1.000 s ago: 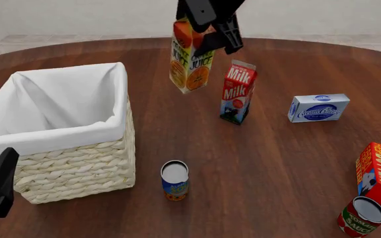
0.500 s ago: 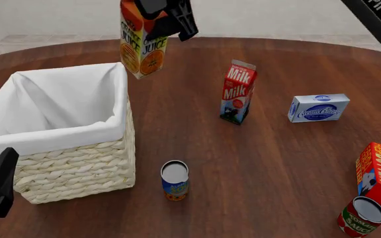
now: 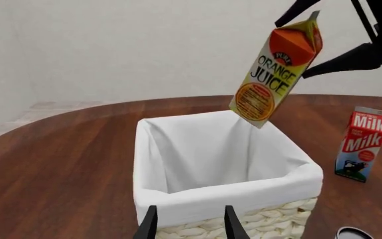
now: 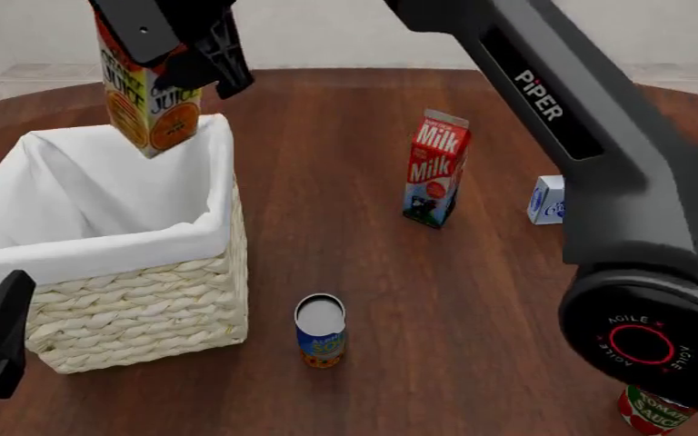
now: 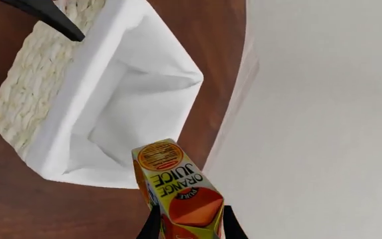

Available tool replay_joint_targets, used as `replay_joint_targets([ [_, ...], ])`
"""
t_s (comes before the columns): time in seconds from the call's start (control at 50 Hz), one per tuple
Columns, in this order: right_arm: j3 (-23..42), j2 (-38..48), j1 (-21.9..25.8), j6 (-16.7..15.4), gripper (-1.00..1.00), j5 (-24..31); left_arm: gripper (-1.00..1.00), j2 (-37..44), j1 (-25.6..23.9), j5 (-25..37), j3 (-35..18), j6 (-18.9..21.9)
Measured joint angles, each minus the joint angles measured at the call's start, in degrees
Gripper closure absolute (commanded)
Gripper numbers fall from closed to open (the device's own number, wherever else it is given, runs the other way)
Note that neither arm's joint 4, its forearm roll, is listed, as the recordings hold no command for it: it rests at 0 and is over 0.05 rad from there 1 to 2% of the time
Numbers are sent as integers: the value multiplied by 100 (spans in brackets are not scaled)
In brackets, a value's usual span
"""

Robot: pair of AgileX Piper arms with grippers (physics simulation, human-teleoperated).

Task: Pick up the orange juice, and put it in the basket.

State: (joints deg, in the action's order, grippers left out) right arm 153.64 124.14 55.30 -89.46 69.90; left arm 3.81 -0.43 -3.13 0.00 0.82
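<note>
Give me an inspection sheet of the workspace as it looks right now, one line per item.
Surface: round dark wood table, upright items scattered on it.
Job's things: orange juice held tilted in the air above the far corner of the basket, not inside it; the basket shows only its white lining.
Clutter: milk carton, open can, blue-and-white box partly hidden by the arm, red can at the edge of view.
Grippers: right gripper shut on the carton's top; left gripper open, low beside the basket's near side.
Cables: nothing seen.
Surroundings: pale wall, light floor.
</note>
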Motion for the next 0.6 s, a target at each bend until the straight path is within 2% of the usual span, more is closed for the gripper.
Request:
replay_joint_targets([
  [0.18, 81, 191, 176, 114, 100, 0, -100, -11, -9, 6, 0, 10],
  [0.6, -129, 737, 192, 216, 100, 0, -100, 24, -46, -21, 0, 49],
])
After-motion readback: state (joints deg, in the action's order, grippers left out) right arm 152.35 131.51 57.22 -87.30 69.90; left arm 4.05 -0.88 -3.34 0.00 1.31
